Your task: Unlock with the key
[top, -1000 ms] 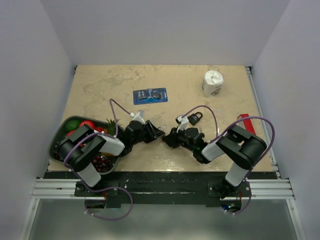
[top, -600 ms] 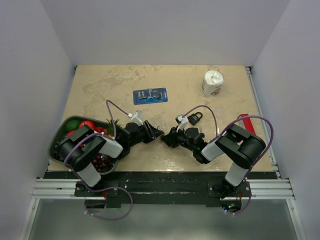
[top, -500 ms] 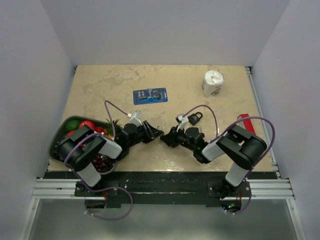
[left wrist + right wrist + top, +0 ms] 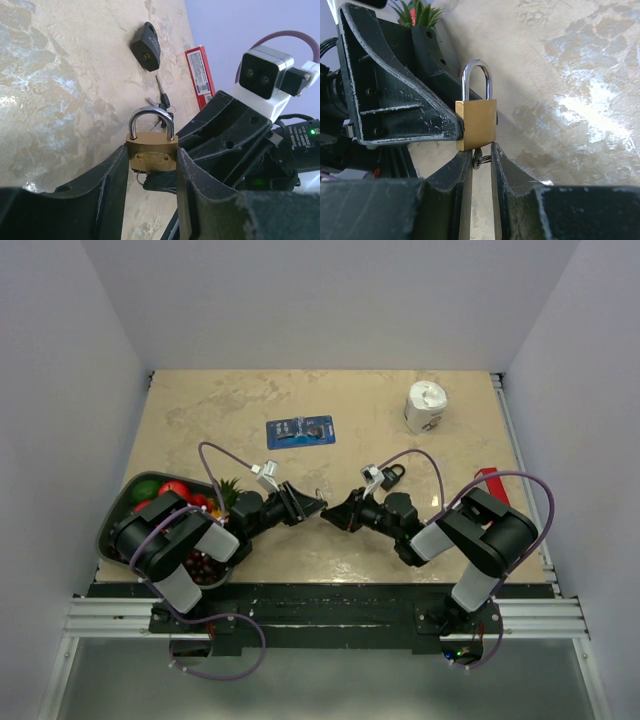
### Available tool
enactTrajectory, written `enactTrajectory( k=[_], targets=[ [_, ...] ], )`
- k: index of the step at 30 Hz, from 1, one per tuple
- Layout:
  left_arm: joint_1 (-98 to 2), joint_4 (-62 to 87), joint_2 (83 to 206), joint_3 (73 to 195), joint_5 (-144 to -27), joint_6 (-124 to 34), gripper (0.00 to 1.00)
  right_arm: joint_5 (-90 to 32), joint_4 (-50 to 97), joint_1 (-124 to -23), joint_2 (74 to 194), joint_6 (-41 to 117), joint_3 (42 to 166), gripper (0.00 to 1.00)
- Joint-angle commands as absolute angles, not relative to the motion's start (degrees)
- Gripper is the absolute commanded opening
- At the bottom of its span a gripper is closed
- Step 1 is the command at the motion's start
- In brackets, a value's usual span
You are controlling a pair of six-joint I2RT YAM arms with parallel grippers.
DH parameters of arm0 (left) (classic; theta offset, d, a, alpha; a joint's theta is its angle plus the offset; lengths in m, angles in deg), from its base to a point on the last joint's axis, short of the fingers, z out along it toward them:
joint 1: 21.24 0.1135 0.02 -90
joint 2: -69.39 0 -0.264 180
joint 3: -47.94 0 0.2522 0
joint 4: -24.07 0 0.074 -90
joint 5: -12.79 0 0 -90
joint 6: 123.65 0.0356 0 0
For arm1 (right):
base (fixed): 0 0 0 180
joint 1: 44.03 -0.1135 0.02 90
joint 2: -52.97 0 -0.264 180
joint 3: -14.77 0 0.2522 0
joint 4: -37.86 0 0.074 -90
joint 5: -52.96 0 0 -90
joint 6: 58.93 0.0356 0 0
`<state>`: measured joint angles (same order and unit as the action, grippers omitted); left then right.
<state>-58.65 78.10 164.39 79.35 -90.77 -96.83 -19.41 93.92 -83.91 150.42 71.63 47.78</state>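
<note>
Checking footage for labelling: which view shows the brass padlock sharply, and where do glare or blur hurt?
Left wrist: brass padlock sharp, glare on its shackle, nearest parts of the claw fingers blurred. Right wrist: padlock sharp, bright glare on table. Top external: padlock too small to judge.

Matt brass padlock, glossy steel shackle; smooth marbled tabletop.

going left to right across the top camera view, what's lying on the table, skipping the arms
fruit tray → blue pack → black padlock → white roll → red box
</note>
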Motion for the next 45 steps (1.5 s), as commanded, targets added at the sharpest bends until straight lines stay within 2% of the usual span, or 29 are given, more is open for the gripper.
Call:
enactTrajectory(
  k=[1,12,19,24,30,34,41,45],
  targets=[
    [-59.73,87.04,161.68,78.57,-99.53,-94.47,0.00,-16.74,106.88,-82.97,151.23,75.27,47.52,0.00],
    [-59.65,87.74,158.08,78.31,-109.55,-89.91,0.00,-12.35,110.49,-80.42,149.30,77.56,46.64,0.00],
    [-59.65,94.58,158.69,77.34,-114.82,-90.69,0.00,-9.09,117.95,-79.28,150.52,81.95,46.29,0.00],
    [-59.65,96.80,159.04,77.25,-117.90,-91.22,0.00,-8.30,117.88,-79.10,150.09,81.87,46.55,0.00],
    [-59.65,92.15,156.85,77.43,-116.42,-89.11,0.00,-8.47,116.74,-79.10,149.47,81.00,46.38,0.00],
    [-59.65,78.92,153.51,78.65,-109.75,-88.06,0.00,-9.88,111.74,-79.10,146.84,77.75,46.11,0.01],
    [-59.65,58.49,147.18,83.40,-97.44,-86.92,0.00,-11.81,104.79,-79.19,144.03,73.09,45.50,0.31],
    [-59.73,51.03,145.42,85.25,-94.62,-86.39,0.00,-12.69,102.24,-79.45,142.10,70.54,44.88,0.40]
  ],
)
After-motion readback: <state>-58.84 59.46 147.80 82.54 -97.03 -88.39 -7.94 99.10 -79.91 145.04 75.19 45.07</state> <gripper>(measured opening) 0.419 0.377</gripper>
